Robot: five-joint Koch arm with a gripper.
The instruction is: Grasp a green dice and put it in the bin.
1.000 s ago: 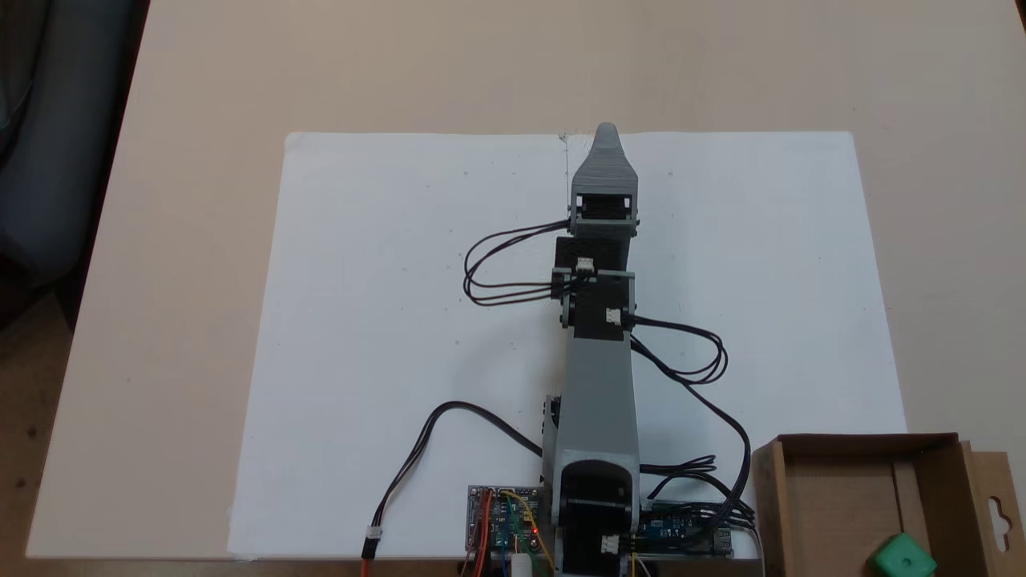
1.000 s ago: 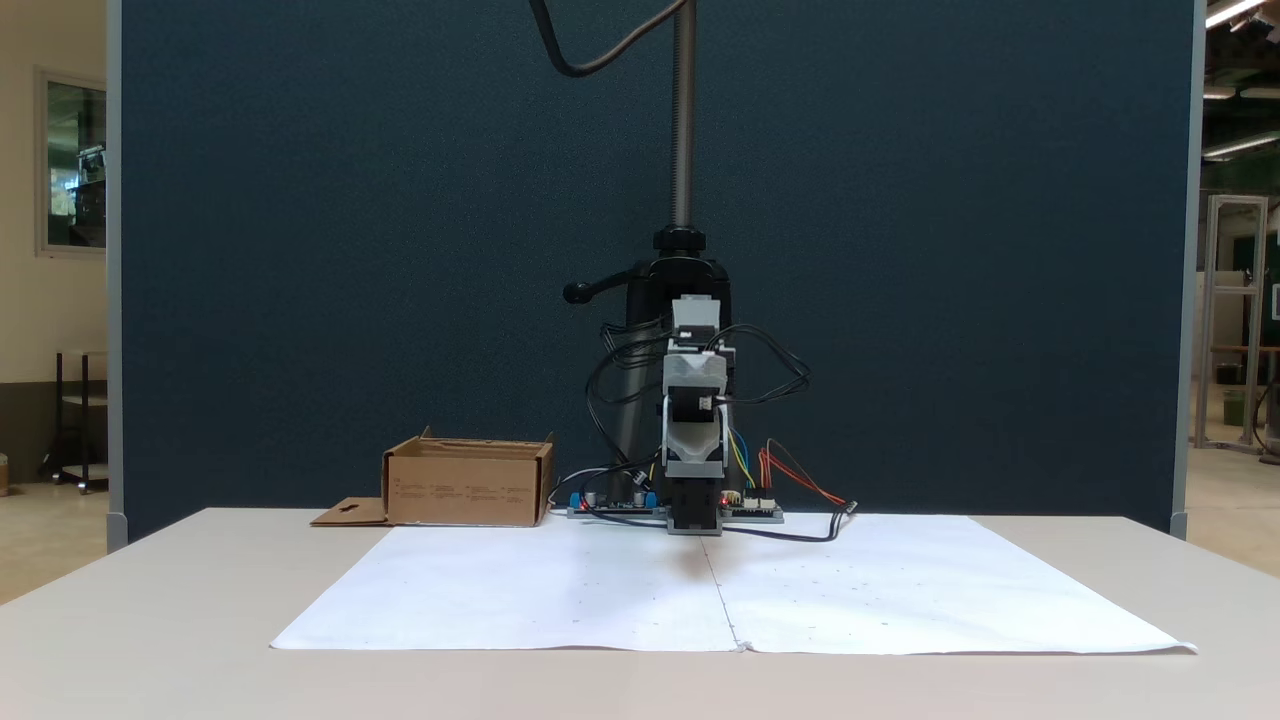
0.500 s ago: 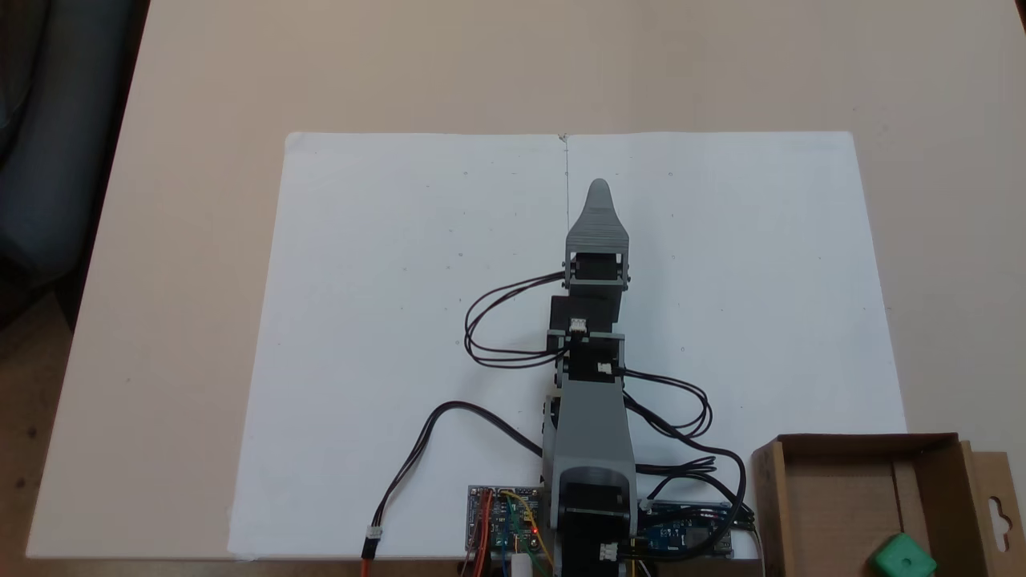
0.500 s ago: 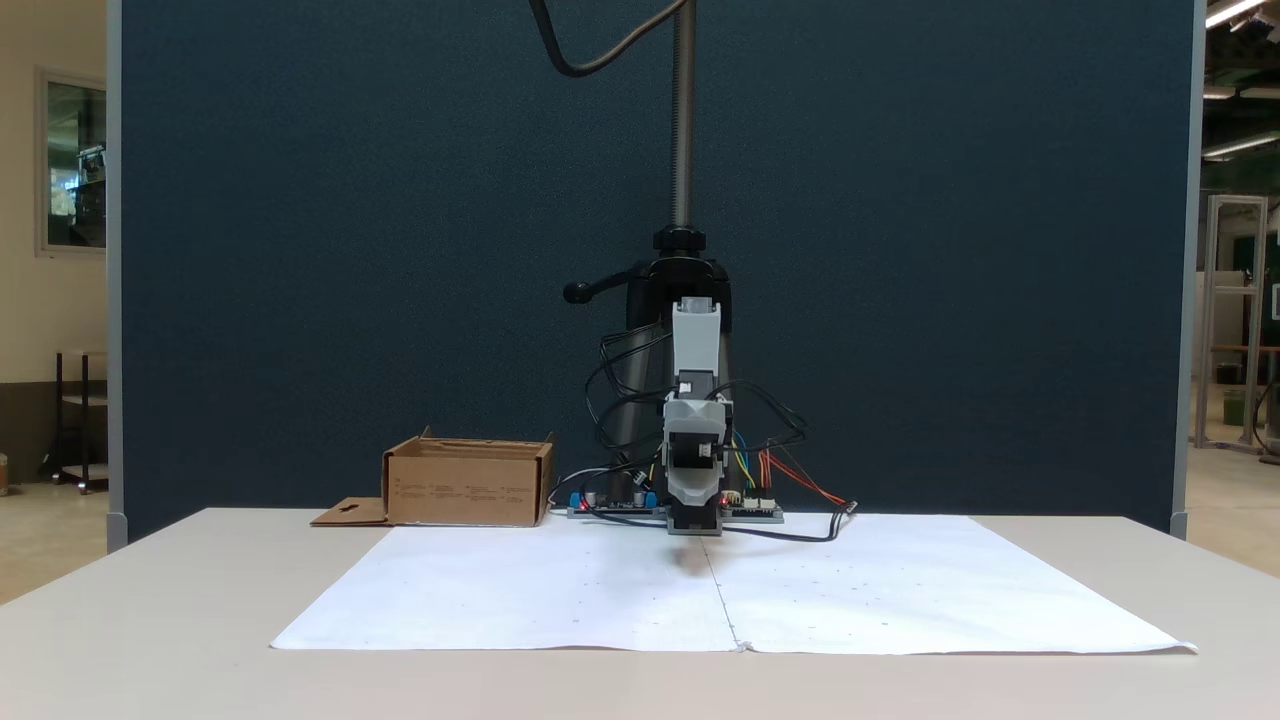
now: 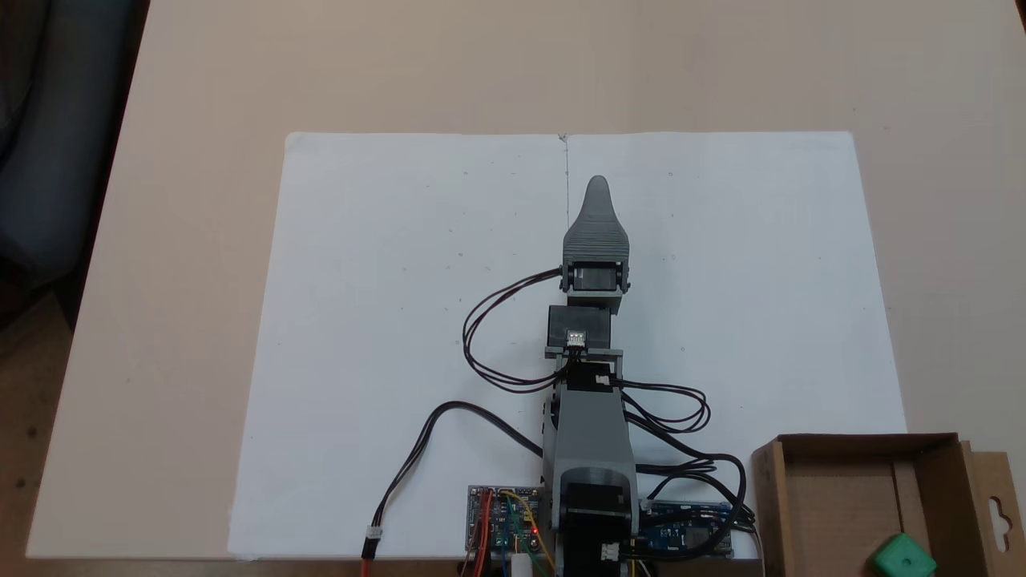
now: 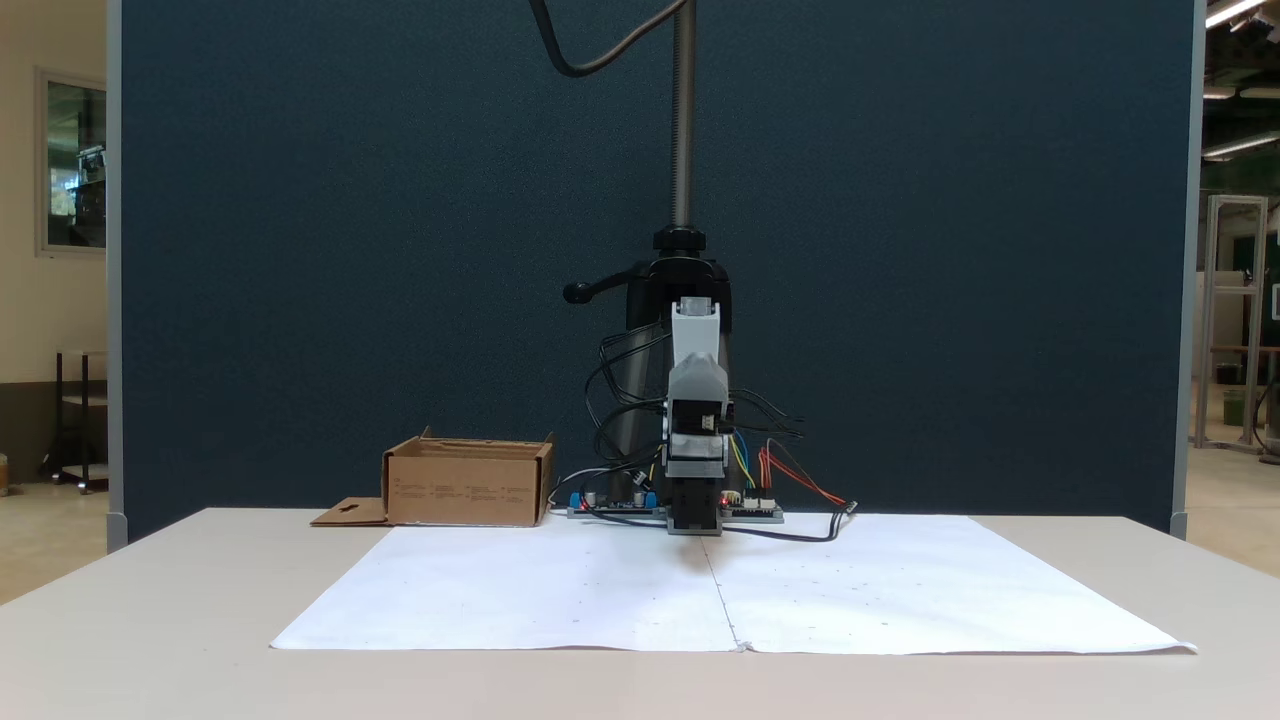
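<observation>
A: Gripper (image 5: 597,186) state?
B: Couldn't tell, jaws stacked one behind the other, only one grey tip showed. It pointed out over the white paper sheet (image 5: 385,320), low, arm folded along the centre crease

A: Green dice (image 5: 904,556)?
B: Lay inside the cardboard bin (image 5: 834,501), near corner, well apart from the gripper. Bin sat beside the controller boards (image 5: 505,525), hang-hole flap (image 5: 996,501) folded outward

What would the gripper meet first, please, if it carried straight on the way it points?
Probably nothing. In the top-down fixed view the gripper points up the picture along the paper's centre seam, with bare table beyond. Its height and tilt are unclear.
</observation>
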